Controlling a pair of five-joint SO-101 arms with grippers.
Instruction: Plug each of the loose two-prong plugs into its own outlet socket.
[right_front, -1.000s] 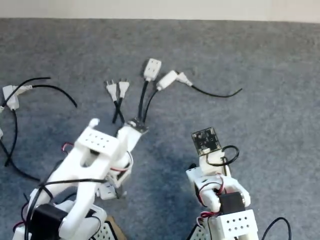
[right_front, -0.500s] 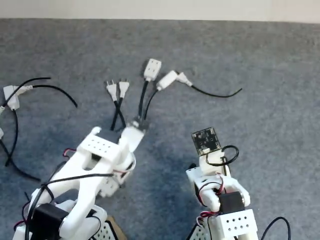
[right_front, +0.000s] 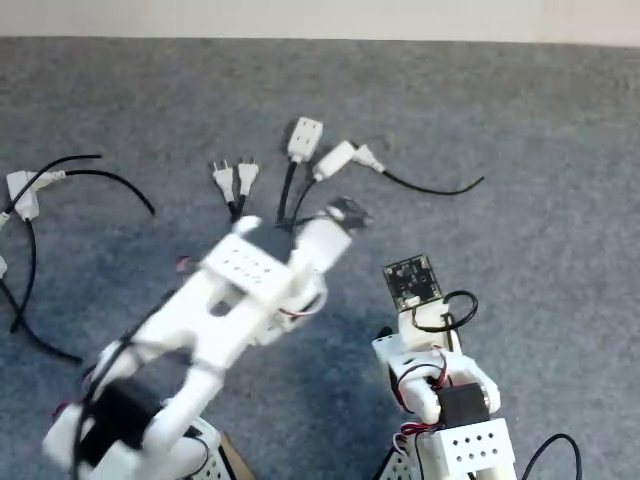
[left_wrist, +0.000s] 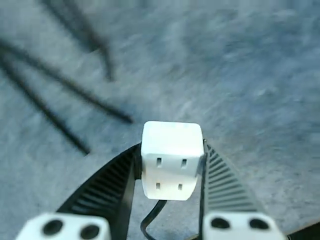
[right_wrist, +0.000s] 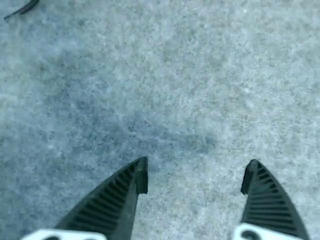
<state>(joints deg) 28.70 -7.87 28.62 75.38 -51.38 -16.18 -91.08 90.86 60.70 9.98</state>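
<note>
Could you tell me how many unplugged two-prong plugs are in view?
2: one plug and the other plug lie side by side on the carpet beyond the left arm, which may hide more.

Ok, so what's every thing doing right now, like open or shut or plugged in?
left gripper: shut on a white socket.
right gripper: open, holding nothing.
loose plugs: unplugged, lying on the carpet.
far socket: lying on carpet, nothing plugged in.
slanted socket: corded plug at its end, looks plugged in.
</note>
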